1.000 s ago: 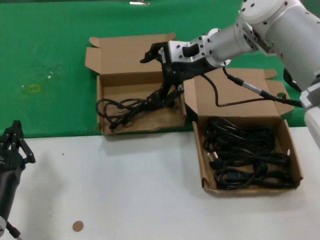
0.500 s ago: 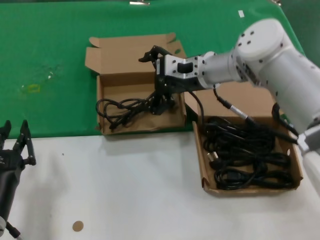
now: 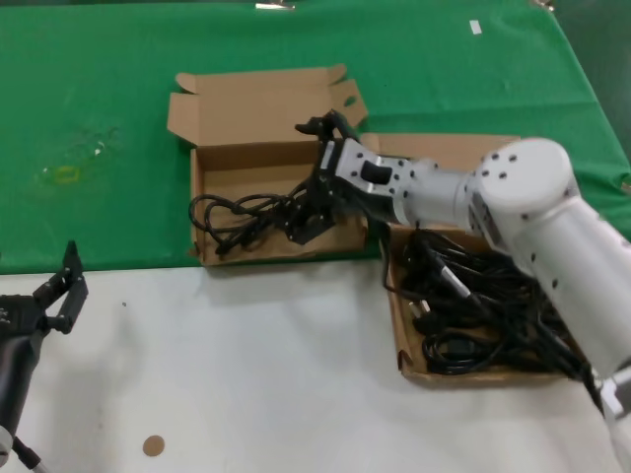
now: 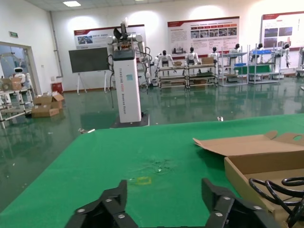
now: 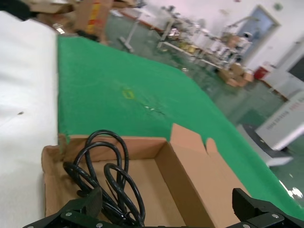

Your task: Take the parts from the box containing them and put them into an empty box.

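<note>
Green-and-white tabletop (image 3: 246, 374). Right gripper (image 3: 314, 212) inside left box (image 3: 202, 212), jaws spread, coiled cable (image 3: 237, 215) just below and between. Left gripper (image 3: 61, 293) idle, jaws apart.

A green mat (image 3: 118, 89) covers the far part of the white tabletop (image 3: 246, 374), with a yellowish smudge (image 3: 64, 174) near its left side. A small brown disc (image 3: 153, 445) lies on the white near edge. Beyond, a hall holds a white pillar (image 4: 127, 88), shelving (image 4: 190, 73) and wall posters (image 4: 203, 35).
</note>
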Robot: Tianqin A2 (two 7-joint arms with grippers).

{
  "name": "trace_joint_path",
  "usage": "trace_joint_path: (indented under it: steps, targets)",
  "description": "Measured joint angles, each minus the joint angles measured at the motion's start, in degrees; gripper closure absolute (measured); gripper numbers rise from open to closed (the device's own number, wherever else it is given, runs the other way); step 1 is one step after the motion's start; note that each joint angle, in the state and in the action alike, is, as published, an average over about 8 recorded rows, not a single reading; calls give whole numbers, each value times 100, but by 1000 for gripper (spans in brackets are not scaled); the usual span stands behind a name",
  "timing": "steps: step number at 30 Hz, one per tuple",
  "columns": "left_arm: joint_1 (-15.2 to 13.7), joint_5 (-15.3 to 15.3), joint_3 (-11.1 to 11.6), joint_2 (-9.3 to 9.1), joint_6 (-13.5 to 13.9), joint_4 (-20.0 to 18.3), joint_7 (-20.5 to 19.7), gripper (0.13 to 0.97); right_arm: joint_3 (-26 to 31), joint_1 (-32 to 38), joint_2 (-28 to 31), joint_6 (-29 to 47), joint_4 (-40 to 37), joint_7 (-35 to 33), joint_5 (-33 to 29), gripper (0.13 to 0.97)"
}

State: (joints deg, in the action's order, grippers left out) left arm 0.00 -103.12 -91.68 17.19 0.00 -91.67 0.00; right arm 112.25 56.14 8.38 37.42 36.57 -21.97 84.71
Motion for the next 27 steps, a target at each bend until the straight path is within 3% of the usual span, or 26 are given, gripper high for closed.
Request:
trace_joint_path:
  steps: [4,8,16,27]
  targets:
    - [0,0,0,0,0,0,0,536,-166,-453,71,-302,444,177,149,131]
    - [0,0,0,0,0,0,0,536,-331,-902,141,-601,885,353,296,130]
    - [0,0,0,0,0,0,0,330,-659,-1798,282,-1198,1766,704,590,129]
    - [0,-1,0,0,0,0,0,189,-1108,-3023,474,-2014,2967,1183,992,129]
